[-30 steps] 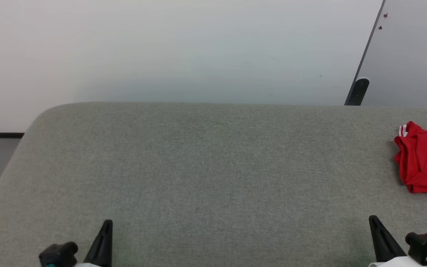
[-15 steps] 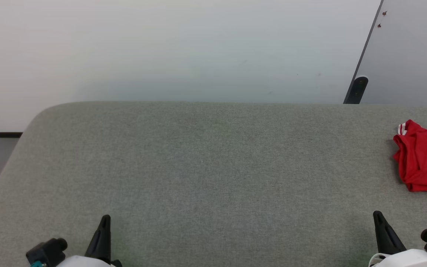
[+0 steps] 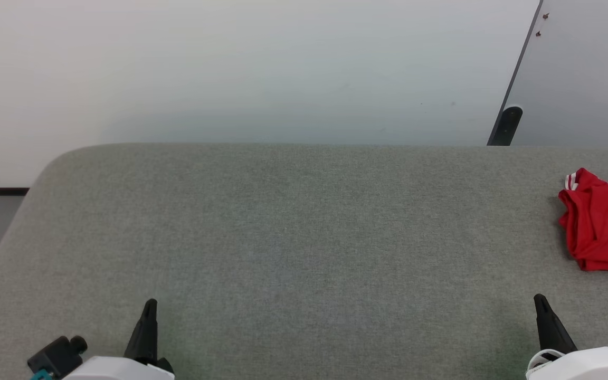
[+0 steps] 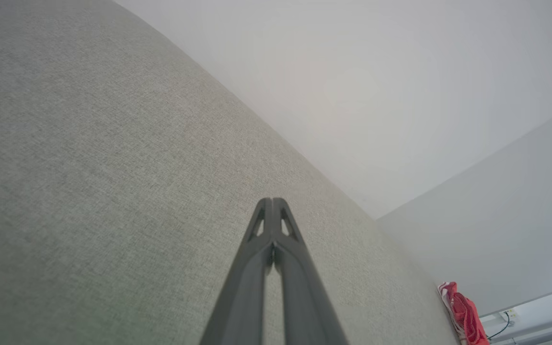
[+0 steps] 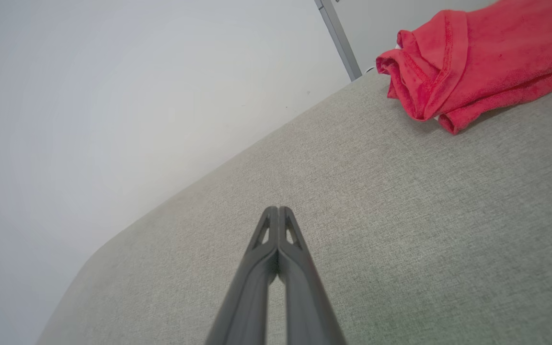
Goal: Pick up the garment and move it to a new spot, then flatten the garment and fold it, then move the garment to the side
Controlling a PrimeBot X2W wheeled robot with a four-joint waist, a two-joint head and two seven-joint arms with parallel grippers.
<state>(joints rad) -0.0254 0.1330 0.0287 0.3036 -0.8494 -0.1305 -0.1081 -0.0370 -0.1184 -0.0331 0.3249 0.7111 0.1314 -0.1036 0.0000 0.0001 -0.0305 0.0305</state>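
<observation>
A broad grey-green fabric-covered counter (image 3: 304,237) with a rounded far-left corner spreads across the lower part of the head view. Behind it, at 12 o'clock, rises a plain pale wall (image 3: 230,68). A flat grey panel with a dark edge (image 3: 589,74) leans at 2 o'clock, and a small black rounded piece (image 3: 507,124) sits at the foot of that edge, just behind the counter's far rim.

The garment (image 3: 602,232), a red shirt lying in a bunched, folded-over heap, rests on the counter at 3 o'clock, and the picture's right border cuts it off. A bit of red-and-white striped trim shows at its upper left corner. In the right wrist view the same red heap (image 5: 477,57) lies at 1 o'clock, well apart from the fingertips, with its folds stacked and a hem turned outward. In the left wrist view it is a small red shape (image 4: 465,314) far off at 4 o'clock.

The left gripper (image 3: 148,309) sits at 7 o'clock over the counter; its two dark fingers are pressed together and hold nothing (image 4: 272,201). The right gripper (image 3: 540,301) sits at 5 o'clock, near the garment but not touching it, with its fingers likewise closed tight and empty (image 5: 278,209).
</observation>
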